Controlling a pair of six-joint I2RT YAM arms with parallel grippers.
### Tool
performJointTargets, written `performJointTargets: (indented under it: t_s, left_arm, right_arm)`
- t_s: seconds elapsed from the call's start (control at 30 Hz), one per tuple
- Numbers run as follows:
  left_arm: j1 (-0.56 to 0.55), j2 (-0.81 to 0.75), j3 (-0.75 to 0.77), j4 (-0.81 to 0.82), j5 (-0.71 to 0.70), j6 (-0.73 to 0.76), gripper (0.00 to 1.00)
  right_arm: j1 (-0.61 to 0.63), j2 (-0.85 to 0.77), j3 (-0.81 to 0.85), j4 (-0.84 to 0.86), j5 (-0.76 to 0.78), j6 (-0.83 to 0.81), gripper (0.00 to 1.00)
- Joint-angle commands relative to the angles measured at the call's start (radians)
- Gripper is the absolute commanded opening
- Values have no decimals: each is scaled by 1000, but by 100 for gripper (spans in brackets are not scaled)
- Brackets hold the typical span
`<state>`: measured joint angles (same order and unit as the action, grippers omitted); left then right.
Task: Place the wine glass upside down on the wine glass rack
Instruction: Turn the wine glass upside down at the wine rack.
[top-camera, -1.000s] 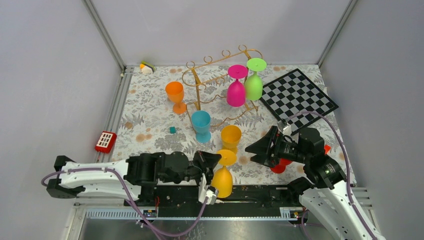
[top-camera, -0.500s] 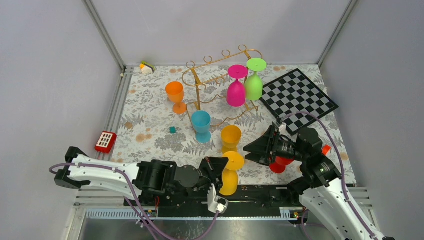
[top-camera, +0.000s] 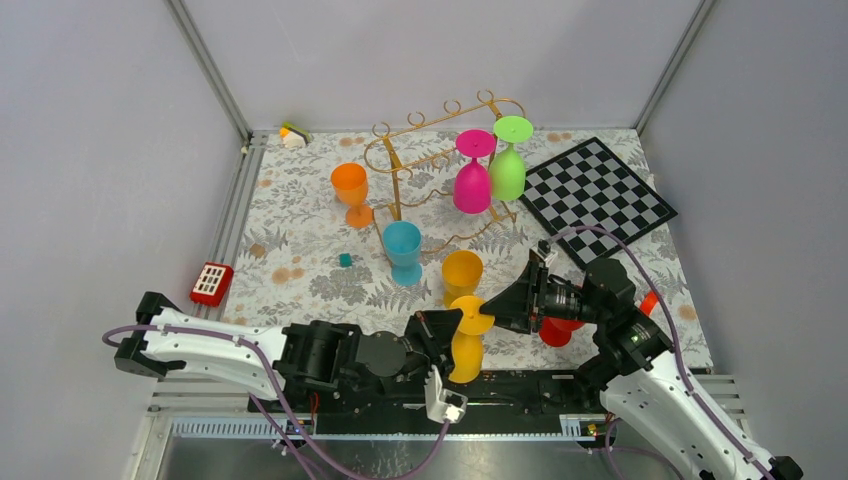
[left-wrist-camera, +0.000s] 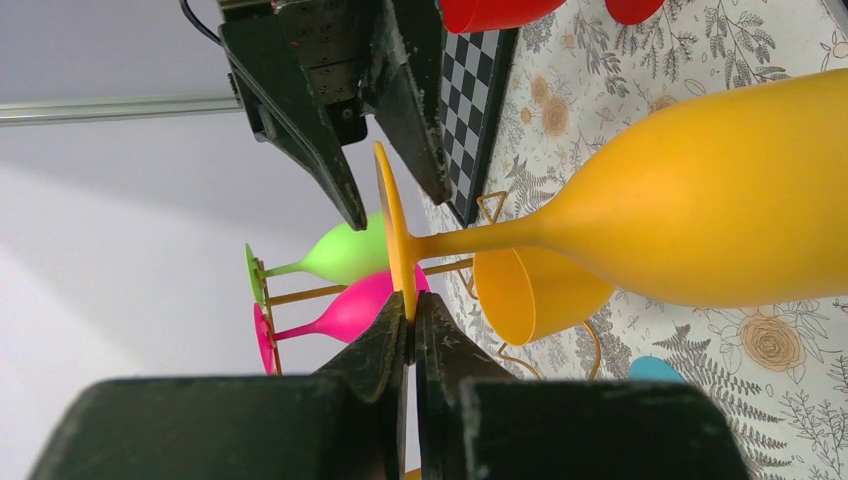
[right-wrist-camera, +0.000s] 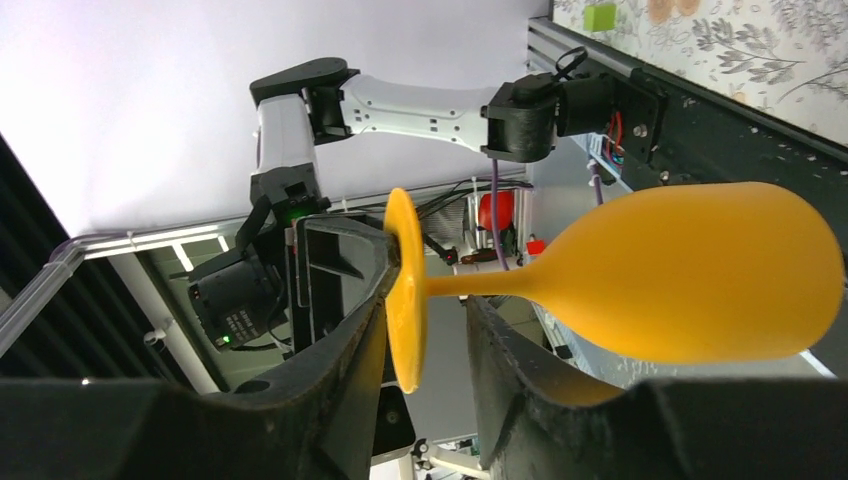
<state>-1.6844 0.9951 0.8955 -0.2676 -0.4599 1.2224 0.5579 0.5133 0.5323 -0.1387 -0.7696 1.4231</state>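
A yellow-orange wine glass (top-camera: 466, 350) hangs upside down near the table's front edge. My left gripper (top-camera: 447, 328) is shut on the rim of its round foot (left-wrist-camera: 392, 225). My right gripper (top-camera: 497, 303) reaches in from the right with its jaws on either side of that same foot (right-wrist-camera: 405, 290). One finger touches the disc, and a gap remains at the other finger (right-wrist-camera: 490, 340), so it is open. The gold wine glass rack (top-camera: 398, 160) stands at the back. A pink glass (top-camera: 472, 185) and a green glass (top-camera: 508, 170) hang on it upside down.
Upright glasses stand between me and the rack: orange (top-camera: 350, 190), blue (top-camera: 403, 245) and yellow (top-camera: 462, 270). A red glass (top-camera: 555, 331) sits under the right arm. A checkerboard (top-camera: 600, 190) lies at the back right. At the left are a red block (top-camera: 212, 283) and a teal cube (top-camera: 345, 260).
The left arm carried the glass a little to the right and up. The right gripper moved left onto the glass's foot, and its jaws narrowed around it.
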Motion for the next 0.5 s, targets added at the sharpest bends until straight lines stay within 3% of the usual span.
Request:
performJointTargets:
  t_s: [0.0,0.13,0.27,0.47]
  left_arm:
    - [-6,1,49,67,-28,0,0]
    - [-6,7,48,68,-32,-4,0]
    - [-8,14,43,72,-36,-10,0]
    - [-8,20,42,73,-33,-14,0]
  right_arm:
    - [28,5,-3,108,6,46,41]
    - [47,29,-17,159,1,62,37]
    - [68,43,-28,189,6,69,26]
    - [74,45,-39,201,19,76,0]
